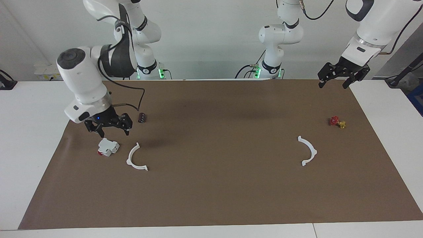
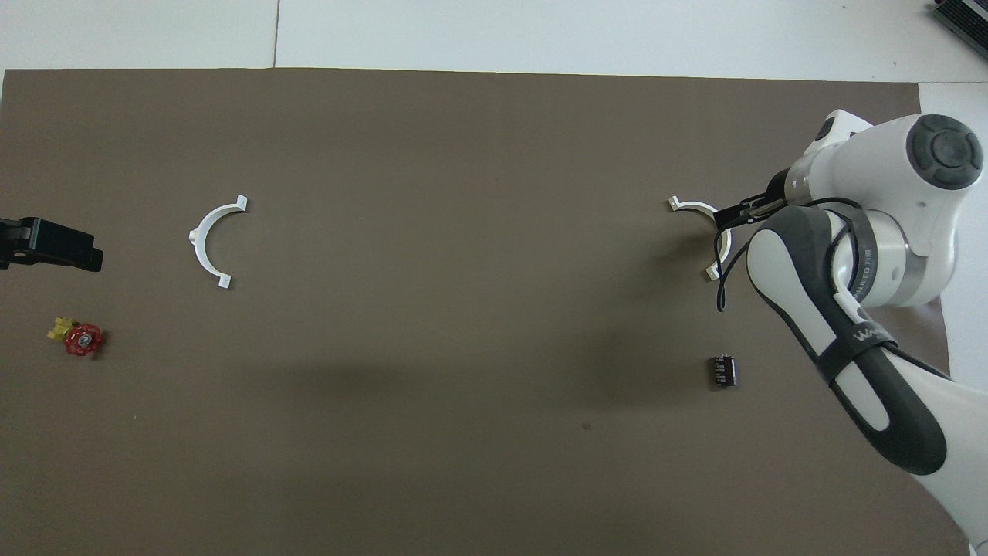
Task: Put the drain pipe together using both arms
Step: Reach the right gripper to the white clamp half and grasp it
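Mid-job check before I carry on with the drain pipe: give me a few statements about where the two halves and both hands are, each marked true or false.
1. The two half-ring arcs are already joined into one ring. False: one half-ring arc lies toward the right arm's end, the other half-ring arc toward the left arm's end, far apart.
2. The right hand holds an arc. False: it is open and empty, over the white block with a red end.
3. The left hand is open, holding nothing. True.
4. A red and yellow valve lies nearer the robots than the arc at its end. True.

One half-ring (image 1: 136, 158) lies beside the block (image 1: 107, 147), the other half-ring (image 1: 308, 150) near the valve (image 1: 337, 122).
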Robot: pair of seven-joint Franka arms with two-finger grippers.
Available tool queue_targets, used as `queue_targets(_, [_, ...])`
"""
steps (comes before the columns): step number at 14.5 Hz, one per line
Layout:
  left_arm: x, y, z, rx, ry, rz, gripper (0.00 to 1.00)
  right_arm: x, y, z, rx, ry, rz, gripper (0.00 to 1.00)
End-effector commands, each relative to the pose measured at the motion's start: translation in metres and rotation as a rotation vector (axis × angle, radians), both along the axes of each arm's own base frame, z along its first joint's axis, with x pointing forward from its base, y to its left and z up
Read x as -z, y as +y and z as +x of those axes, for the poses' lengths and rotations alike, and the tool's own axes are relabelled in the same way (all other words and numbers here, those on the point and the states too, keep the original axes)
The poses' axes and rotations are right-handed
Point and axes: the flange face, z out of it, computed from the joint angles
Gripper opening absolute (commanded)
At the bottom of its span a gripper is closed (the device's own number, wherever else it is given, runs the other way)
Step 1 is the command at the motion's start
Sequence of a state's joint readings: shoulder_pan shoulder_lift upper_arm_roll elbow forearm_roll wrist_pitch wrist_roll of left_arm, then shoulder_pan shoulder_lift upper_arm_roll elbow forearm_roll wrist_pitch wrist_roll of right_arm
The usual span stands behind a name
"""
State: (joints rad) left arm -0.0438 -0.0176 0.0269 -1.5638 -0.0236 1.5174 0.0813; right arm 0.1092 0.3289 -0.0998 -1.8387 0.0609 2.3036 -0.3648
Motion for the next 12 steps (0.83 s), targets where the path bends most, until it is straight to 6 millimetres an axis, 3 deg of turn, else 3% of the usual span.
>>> queue_targets(1, [-0.002, 0.001, -0.010, -0.009, 0.005, 0.007, 1.00, 0.023, -0.008, -0.004, -0.113, -0.031, 0.006, 1.00])
queue_targets(5, [-0.002, 0.001, -0.010, -0.009, 0.005, 0.007, 1.00, 0.073, -0.020, -0.001, -0.138, -0.033, 0.024, 0.91])
queue_targets(8, [-0.001, -0.009, -0.009, 0.004, 0.002, 0.007, 1.00, 0.085, -0.016, 0.004, -0.141, -0.064, 0.030, 0.84])
queue_targets(9, [-0.001, -0.009, -0.009, 0.006, 0.005, 0.010, 1.00, 0.086, -0.018, 0.004, -0.155, -0.063, 0.027, 0.71])
queue_targets(10, [0.000, -0.010, -0.011, 0.006, 0.013, 0.010, 1.00, 0.085, -0.019, 0.005, -0.177, -0.067, 0.022, 0.28])
queue_targets(11, [-0.001, -0.008, -0.011, 0.002, 0.011, 0.009, 1.00, 0.083, -0.020, 0.006, -0.179, -0.070, 0.022, 0.00])
queue_targets(12, [0.001, -0.009, -0.010, 0.004, 0.002, 0.010, 1.00, 0.083, -0.020, 0.006, -0.169, -0.070, 0.024, 0.00])
